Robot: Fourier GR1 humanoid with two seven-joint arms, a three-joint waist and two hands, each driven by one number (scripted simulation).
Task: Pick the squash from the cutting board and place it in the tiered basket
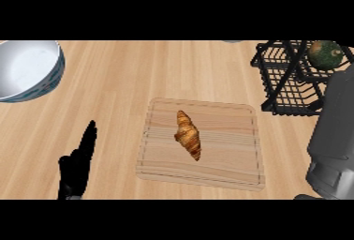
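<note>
We look down on a pale wooden bench (138,75); near its middle lies a light wooden rectangular cutting board (228,164) with rounded corners and a groove round its rim. On the board's centre rests a golden-brown croissant (188,135), lying lengthwise from the board's far side toward its near side; nothing else lies on the board. At the bench's far right corner stands a black wire tiered basket (280,89); in its upper tier sits a round, dark green squash (325,54) with brownish mottling, so the task's thing is in the basket and not on the board. At the far left corner we see a large white bowl (27,68) with a blue-grey patterned outer wall, partly cut off by the view's edge. Our left hand (76,168), black, shows near the bench's near left edge, fingers straight and pointing up, released and grasping nothing, well apart from the board. Our grey right forearm (335,136) rises along the right edge toward the basket; the right hand itself is out of sight.
</note>
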